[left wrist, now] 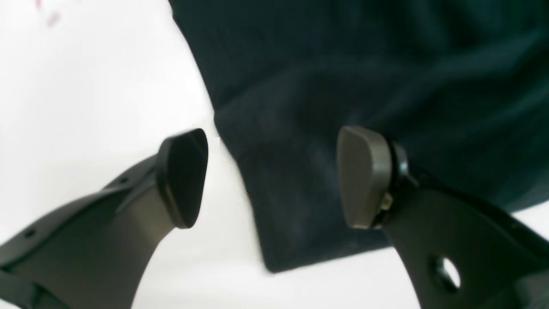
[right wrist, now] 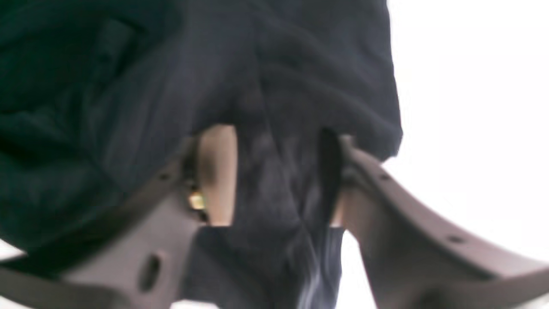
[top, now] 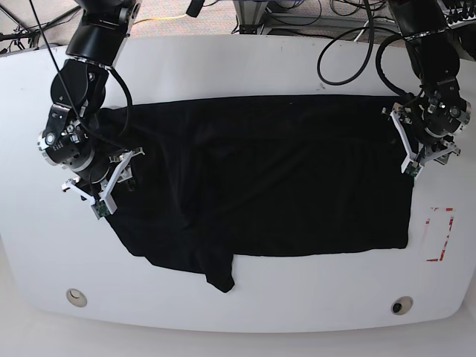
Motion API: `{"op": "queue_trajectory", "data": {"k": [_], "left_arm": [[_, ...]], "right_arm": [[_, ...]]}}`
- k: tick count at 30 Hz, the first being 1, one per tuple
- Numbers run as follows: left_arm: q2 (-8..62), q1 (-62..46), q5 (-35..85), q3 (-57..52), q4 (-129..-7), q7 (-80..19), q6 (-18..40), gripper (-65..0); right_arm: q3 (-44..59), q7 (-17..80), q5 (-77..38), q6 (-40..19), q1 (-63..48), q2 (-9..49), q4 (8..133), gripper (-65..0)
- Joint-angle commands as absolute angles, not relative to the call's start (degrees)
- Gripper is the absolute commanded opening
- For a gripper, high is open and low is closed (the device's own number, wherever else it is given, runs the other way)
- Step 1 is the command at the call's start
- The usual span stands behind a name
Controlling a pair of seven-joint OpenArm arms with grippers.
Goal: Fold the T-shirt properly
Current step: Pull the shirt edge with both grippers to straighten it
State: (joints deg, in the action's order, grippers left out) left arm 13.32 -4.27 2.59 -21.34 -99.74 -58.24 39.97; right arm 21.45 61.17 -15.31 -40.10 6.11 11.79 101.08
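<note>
The black T-shirt (top: 268,178) lies spread wide on the white table (top: 245,67), with a sleeve sticking out at the front (top: 219,277). My right gripper (top: 111,182) is at the shirt's left edge. In the right wrist view this gripper (right wrist: 274,176) is closing on a bunched fold of the T-shirt (right wrist: 279,86), and cloth drapes over one finger. My left gripper (top: 411,158) is at the shirt's right edge. In the left wrist view it (left wrist: 274,178) is open, with a corner of the T-shirt (left wrist: 343,86) lying flat between its fingers.
A red-outlined mark (top: 439,234) is on the table right of the shirt. Two small round fittings sit near the front edge, one on the left (top: 75,297) and one on the right (top: 401,306). Cables (top: 349,30) hang at the back right.
</note>
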Motion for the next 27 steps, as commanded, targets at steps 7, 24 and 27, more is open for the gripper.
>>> {"op": "queue_trajectory", "data": {"k": [7,24,27], "left_arm": [[11.38,-6.37,2.59,-21.58,-100.62,-57.89,40.0,-21.1],[11.47,-10.24,2.59,-22.02,-96.13,-51.74,40.0,-21.1],[11.47,-10.07,2.59,-21.93,-94.46,-51.65,40.0,-21.1]], "right_arm": [[28.62,60.88,-15.87,-40.0,-4.0,12.26,107.3,-40.1],[34.86,54.9,-15.87,-40.0,-6.81,11.91,92.0,-19.8],[34.86,54.46,-15.87,-40.0,-6.2,12.0,90.15,-25.4]]}}
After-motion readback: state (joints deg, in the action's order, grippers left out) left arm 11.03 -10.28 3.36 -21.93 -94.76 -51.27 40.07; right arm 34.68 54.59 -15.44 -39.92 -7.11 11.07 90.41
